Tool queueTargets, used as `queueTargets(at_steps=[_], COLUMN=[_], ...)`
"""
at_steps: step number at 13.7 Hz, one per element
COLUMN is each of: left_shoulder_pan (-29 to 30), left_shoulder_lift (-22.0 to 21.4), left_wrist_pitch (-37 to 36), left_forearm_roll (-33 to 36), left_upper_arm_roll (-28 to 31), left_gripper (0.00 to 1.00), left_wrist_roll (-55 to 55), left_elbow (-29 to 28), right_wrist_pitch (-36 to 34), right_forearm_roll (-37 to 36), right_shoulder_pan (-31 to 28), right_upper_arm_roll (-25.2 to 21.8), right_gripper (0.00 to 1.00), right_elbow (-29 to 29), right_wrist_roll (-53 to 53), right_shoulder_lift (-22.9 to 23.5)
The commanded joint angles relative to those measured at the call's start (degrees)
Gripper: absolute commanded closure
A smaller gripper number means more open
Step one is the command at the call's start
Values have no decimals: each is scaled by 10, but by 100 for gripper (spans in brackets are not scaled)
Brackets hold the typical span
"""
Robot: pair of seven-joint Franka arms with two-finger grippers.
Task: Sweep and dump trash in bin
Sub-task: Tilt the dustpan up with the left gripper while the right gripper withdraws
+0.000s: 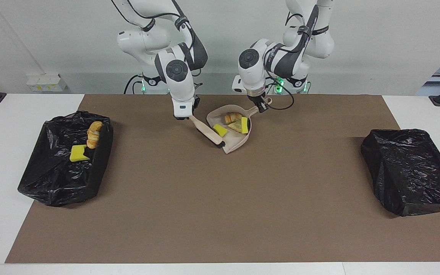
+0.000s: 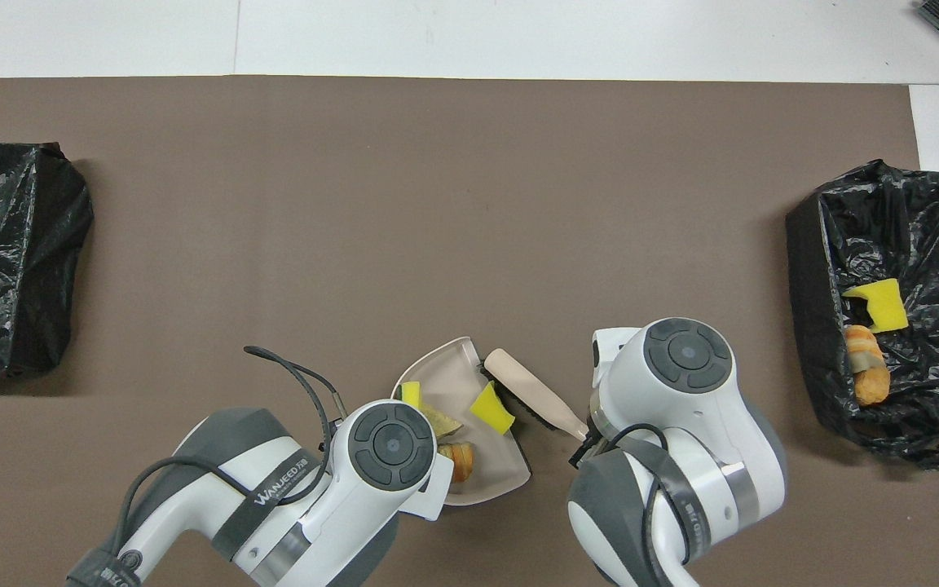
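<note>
Dustpan [image 1: 239,142] holds trash [image 1: 235,123]; bin [image 1: 61,179] at three o'clock holds scraps [image 1: 86,145]. Left claw [image 1: 261,107] grips dustpan, right claw [image 1: 183,116] grips brush [image 1: 206,131], on brown mat [image 1: 220,210].

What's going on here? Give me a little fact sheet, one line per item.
dustpan: on the brown mat, close to the robots
scraps in dustpan: yellow sponge bits and bread-like pieces
left gripper: shut on the dustpan's handle
brush: slanted, its bristle end at the dustpan's rim
right gripper: shut on the brush handle
bin at the right arm's end: holds a yellow sponge and a bread piece
bin at the left arm's end: no trash visible inside
</note>
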Motion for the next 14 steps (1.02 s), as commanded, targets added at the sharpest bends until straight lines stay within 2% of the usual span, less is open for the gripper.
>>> queueTargets(at_steps=[1,4,5,8,10,14], left_shoulder_pan=[21,21,21,23,26,55], left_shoulder_lift=[-12,-14,-16,-17,-15,-6], left_wrist_pitch=[13,41,71,81,90,124], left_forearm_roll=[-1,-1,-1,-1,-1,-30], left_upper_arm_roll=[-3,-3,-3,-3,-3,-3], left_gripper=[100,100,100,100,100,100], left_wrist_roll=[45,68,73,72,65,63], left_elbow=[-14,-25,-33,-40,-40,-39], right_wrist_pitch=[-22,-45,-49,-52,-58,-132], right_forearm_roll=[10,11,13,21,51,60], right_shoulder_pan=[-18,1,19,79,80,72], right_upper_arm_roll=[4,6,6,7,6,4], right_gripper=[100,100,100,100,100,100], right_elbow=[1,-2,-5,-4,0,36], right_wrist_roll=[-16,33,52,161,165,178], right_shoulder_lift=[-16,-34,-40,-52,-68,-96])
